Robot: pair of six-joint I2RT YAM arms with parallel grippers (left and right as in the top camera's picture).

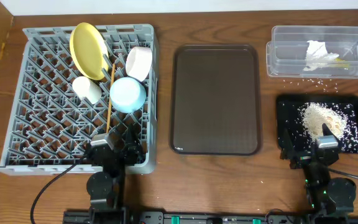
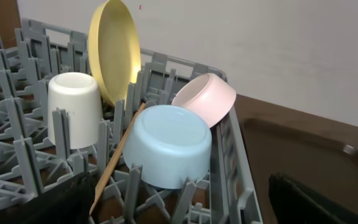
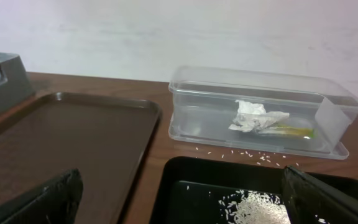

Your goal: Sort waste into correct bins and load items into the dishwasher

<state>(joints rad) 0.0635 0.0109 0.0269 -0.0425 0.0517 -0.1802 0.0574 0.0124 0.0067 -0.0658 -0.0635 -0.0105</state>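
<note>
The grey dish rack holds the yellow plate, white cup, light blue bowl, pink bowl and chopsticks. The clear tub holds the napkin and the wrapper. The black tray holds the rice pile. My left gripper is open and empty over the rack's near right corner. My right gripper is open and empty over the black tray's near edge.
The dark brown serving tray lies between the rack and the bins. Loose rice grains lie on the table between the tub and the black tray. A white wall runs along the table's far edge.
</note>
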